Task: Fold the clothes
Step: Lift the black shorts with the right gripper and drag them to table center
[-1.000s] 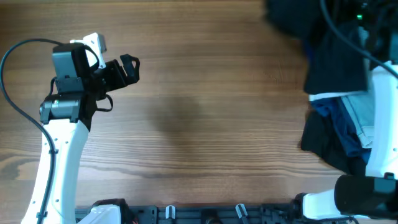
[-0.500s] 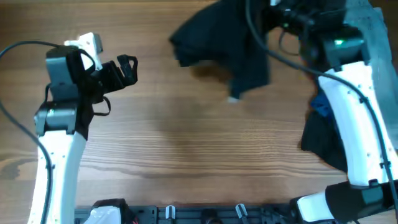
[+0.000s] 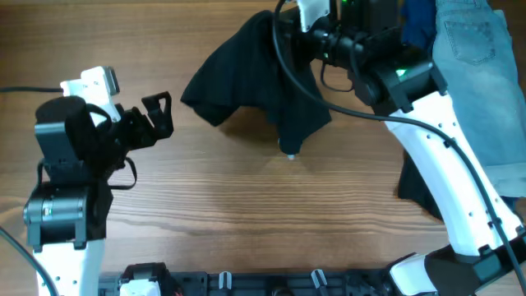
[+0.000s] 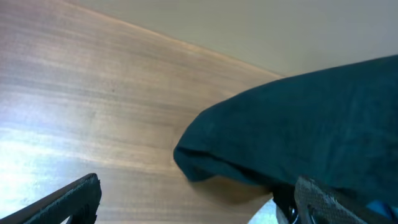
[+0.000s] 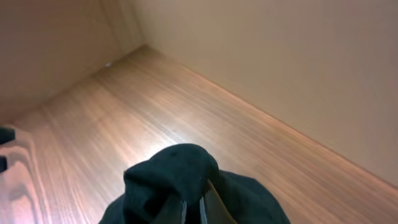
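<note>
Black shorts (image 3: pixel 263 90): bunched, hanging over the far middle of the table (image 3: pixel 246 205)
Right gripper (image 5: pixel 199 210): clamped on a fold of them
Left gripper (image 3: pixel 162 115): jaws wide, empty, to their left
Risk: the narrow pinch could slip, dropping them crumpled

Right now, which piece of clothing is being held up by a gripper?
The black garment: the right gripper pinches it and it drapes down from there. The light-blue denim shorts and the other dark piece lie ungripped at the right side.
</note>
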Robot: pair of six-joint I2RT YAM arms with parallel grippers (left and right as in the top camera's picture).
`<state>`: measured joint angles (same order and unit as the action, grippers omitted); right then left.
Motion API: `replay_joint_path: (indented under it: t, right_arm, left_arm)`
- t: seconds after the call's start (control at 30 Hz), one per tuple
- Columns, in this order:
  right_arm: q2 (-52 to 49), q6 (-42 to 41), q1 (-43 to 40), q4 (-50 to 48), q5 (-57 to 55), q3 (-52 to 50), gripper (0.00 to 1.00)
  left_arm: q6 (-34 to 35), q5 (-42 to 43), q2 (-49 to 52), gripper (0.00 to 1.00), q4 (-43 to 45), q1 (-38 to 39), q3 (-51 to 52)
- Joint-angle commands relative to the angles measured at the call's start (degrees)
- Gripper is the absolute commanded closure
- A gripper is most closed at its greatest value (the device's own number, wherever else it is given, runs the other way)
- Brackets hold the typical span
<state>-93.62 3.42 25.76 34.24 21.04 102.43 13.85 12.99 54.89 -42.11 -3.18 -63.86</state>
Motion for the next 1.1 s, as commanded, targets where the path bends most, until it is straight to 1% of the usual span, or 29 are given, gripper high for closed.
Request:
replay_joint_path:
  t: [0.0,0.23,0.27,0.3,0.33,0.37,0.47,0.5,0.57,0.67,0.77,0.97,1.07]
  right_arm:
    - [0.4,-3.7,1.1,-2.7,1.3,1.4,0.95]
    - [-3.2,-5.0,2.9,-6.9,1.0,1.3,0.95]
    - [-3.8,-5.1,3.0,-7.5,1.1,1.3,0.91]
    - [-4.5,-5.1,3.0,-8.1,1.0,1.3,0.69]
    - [-5.1,-5.1,3.0,-8.8,1.0,1.3,0.41]
    - [-5.4,-5.4,3.0,-9.3,1.0,1.3,0.28]
    - [-5.4,-7.3,2.6,-10.8,-0.4,1.4,0.09]
    - [-5.0,-8.1,2.2,-11.3,-1.2,1.4,0.01]
    - [-4.6,-8.4,0.9,-11.1,-1.6,1.4,0.0]
    - [-3.9,-9.3,-1.3,-7.2,-1.6,1.4,0.0]
    - [-3.9,-11.6,-5.0,0.0,-1.5,1.4,0.0]
    - [-3.9,-12.6,-13.5,17.3,-1.5,0.8,0.0]
    - [-3.9,-12.8,-16.0,21.4,-1.5,-1.7,0.0]
  left_arm:
    - [0.1,-1.1,-0.5,0.0,-2.3,-0.5,-1.0]
    - [0.1,-1.1,1.2,0.0,-4.5,-0.5,-1.0]
    - [0.1,-1.0,1.3,0.0,-4.4,-0.5,-1.0]
    - [0.1,-1.0,1.4,0.0,-4.4,-0.5,-1.0]
    - [0.1,-1.0,1.6,0.0,-4.5,-0.5,-1.0]
    - [0.1,-1.0,1.7,0.0,-4.5,-0.5,-1.0]
    - [0.1,-1.0,2.1,0.0,-4.5,-0.5,-1.0]
    - [0.1,-1.0,2.1,0.0,-4.5,-0.5,-1.0]
    - [0.1,-0.6,2.1,0.0,-4.5,-0.5,-1.0]
    - [0.1,2.6,2.2,0.0,-4.5,-0.4,-1.0]
    - [0.1,5.7,2.9,0.0,-4.5,-0.4,-1.0]
    - [-0.2,6.1,6.7,0.0,-3.9,1.3,-1.0]
    - [-0.2,6.1,9.6,0.0,-2.0,3.1,-1.0]
